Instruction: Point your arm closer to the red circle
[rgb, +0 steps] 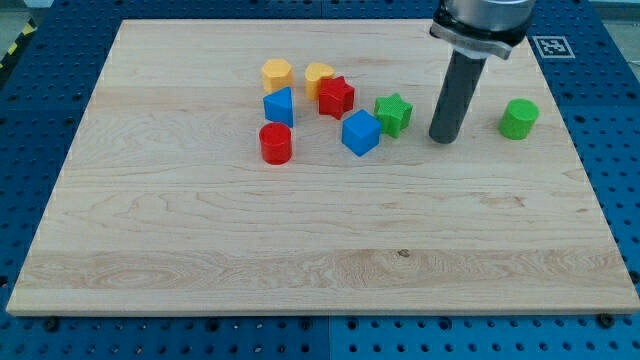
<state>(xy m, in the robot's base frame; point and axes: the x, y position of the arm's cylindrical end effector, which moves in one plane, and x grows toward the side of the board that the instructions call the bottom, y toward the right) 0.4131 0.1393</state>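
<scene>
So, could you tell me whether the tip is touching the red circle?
No, my tip stands apart from the red circle, beside the green star.

I count eight blocks on the table (200, 260).

Red: two. One circle (275, 143), one star (336, 96).

Blue: two. One cube (360, 132), one wedge-like block (279, 106) whose exact shape I can't make out.

Yellow: two. One roughly hexagonal (277, 73), one heart-ish (318, 76), partly behind the red star.

Green: two. One star (393, 114), one cylinder (519, 118).

So four colours, two blocks each. By shape: two stars, two round blocks, one cube, three others.

One rod, so one tip (444, 139). One table. One black-and-white marker tag (549, 45) off the table at the view's top right.
</scene>
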